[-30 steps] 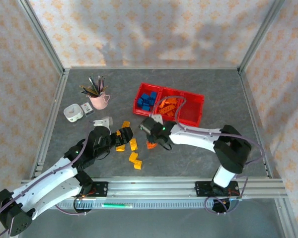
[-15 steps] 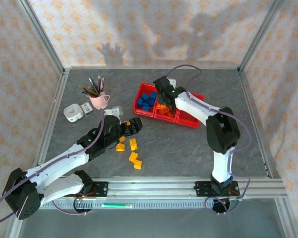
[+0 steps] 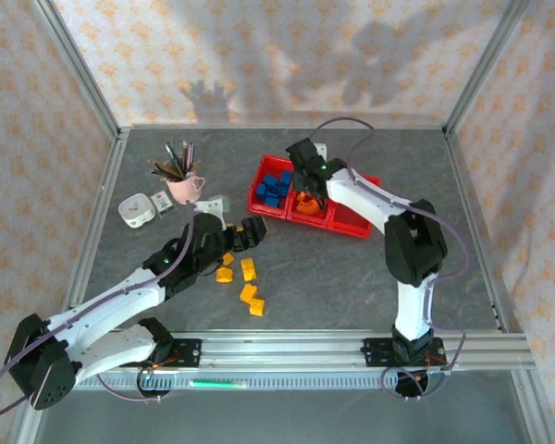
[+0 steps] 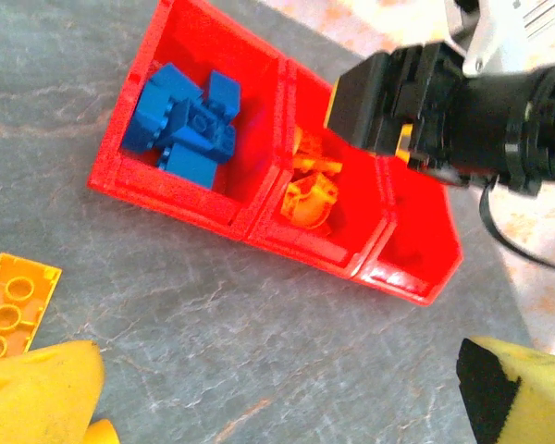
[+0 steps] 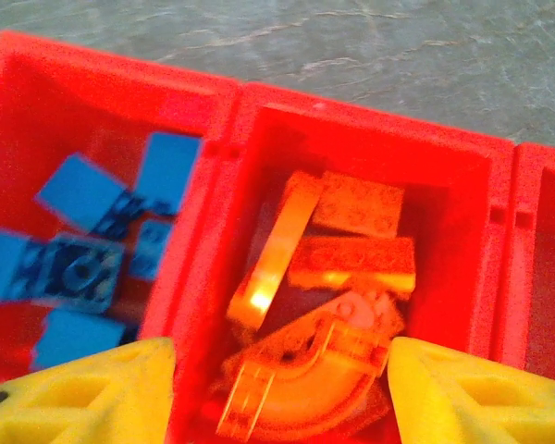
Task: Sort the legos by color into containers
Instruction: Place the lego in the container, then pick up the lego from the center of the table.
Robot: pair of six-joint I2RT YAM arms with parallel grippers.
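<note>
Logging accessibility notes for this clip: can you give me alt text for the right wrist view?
Looking down into the red containers: the middle one holds orange legos, blocks and curved arches, and the left one blue legos. The right tool hangs above the orange pile, its yellow fingertips apart and holding nothing.

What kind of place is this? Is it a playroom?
More likely a robot test booth. Two robot arms are bolted to a metal rail, patterned screens wall in the grey table, and toy bricks sit in red bins.
</note>
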